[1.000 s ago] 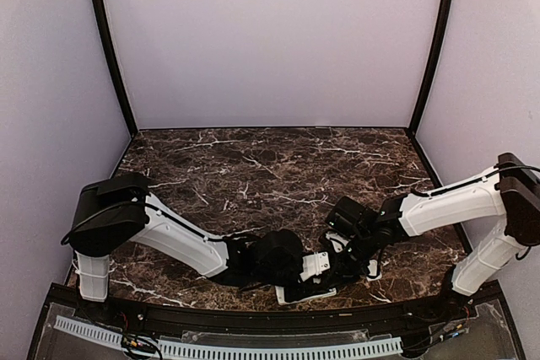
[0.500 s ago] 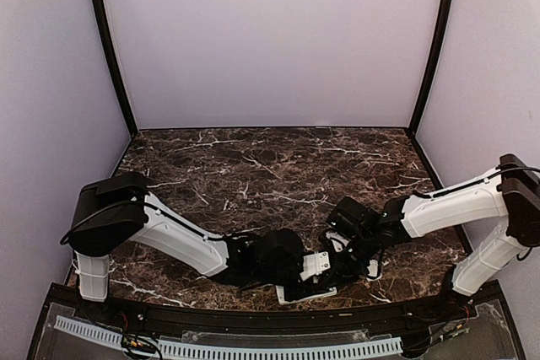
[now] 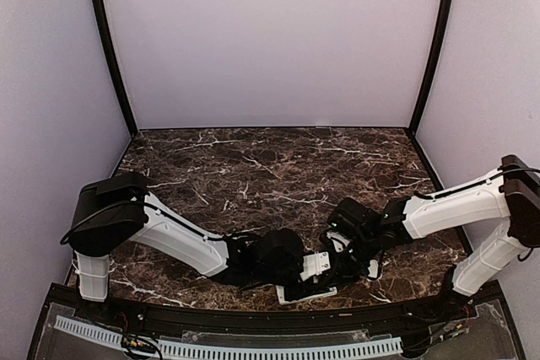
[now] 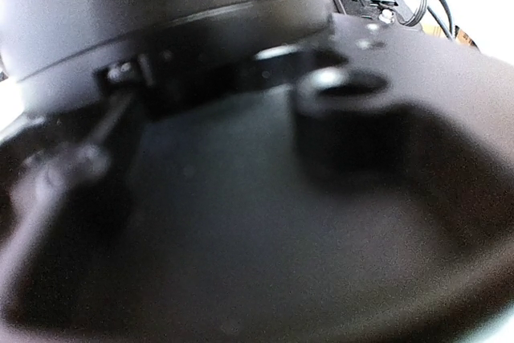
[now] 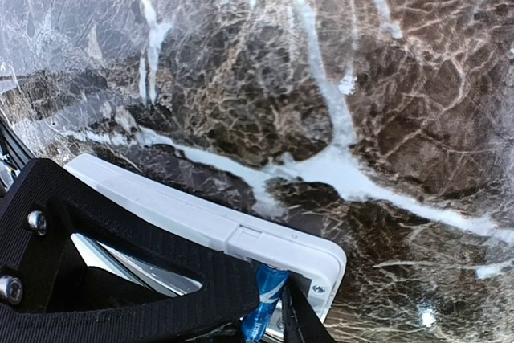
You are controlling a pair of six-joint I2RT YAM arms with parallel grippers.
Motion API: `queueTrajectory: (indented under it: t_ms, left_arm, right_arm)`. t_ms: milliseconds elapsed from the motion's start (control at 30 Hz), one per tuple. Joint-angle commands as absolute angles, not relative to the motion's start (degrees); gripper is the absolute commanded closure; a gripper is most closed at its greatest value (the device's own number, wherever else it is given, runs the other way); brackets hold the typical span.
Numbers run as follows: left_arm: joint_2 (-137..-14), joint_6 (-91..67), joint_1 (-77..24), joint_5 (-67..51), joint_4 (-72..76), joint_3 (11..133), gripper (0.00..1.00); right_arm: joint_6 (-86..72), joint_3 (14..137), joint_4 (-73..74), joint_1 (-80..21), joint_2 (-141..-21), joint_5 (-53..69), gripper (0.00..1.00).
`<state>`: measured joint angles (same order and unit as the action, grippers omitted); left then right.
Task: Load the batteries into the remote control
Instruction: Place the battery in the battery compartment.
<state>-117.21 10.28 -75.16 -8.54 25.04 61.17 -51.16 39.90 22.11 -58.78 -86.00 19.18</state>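
Note:
The white remote control (image 5: 201,216) lies at the near edge of the marble table, and in the top view (image 3: 305,292) it sits under both grippers. My right gripper (image 5: 273,291) is shut on a blue battery (image 5: 262,315). The battery's upper end sits at the open compartment in the remote's end. From above, my right gripper (image 3: 348,265) reaches the remote from the right. My left gripper (image 3: 314,265) is down at the remote from the left. Its wrist view is filled by a dark blurred surface, so its jaws are hidden. No other battery shows.
A small white piece (image 3: 374,270) lies on the table just right of the right gripper. The black front rail (image 3: 253,318) runs right in front of the remote. Purple walls enclose the brown marble table (image 3: 270,166).
My right wrist has stayed in place. The left arm and the remote have not visibly moved.

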Motion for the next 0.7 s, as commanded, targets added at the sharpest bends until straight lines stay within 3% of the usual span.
queueTrajectory:
  t_ms: [0, 533, 667]
  left_arm:
    - [-122.7, 11.6, -76.46, -8.15, 16.88, 62.56, 0.58]
    - [-122.61, 11.51, -76.46, -8.12, 17.05, 62.41, 0.57]
    - [-122.56, 11.47, -76.46, -8.09, 17.05, 62.48, 0.51]
  right_arm:
    - [-51.23, 40.06, 19.15, -60.07, -88.53, 5.94, 0.75]
    - [-53.79, 41.19, 21.87, -61.07, -87.54, 5.12, 0.74]
    - [-54.18, 40.81, 22.06, -61.02, -87.6, 5.11, 0.74]
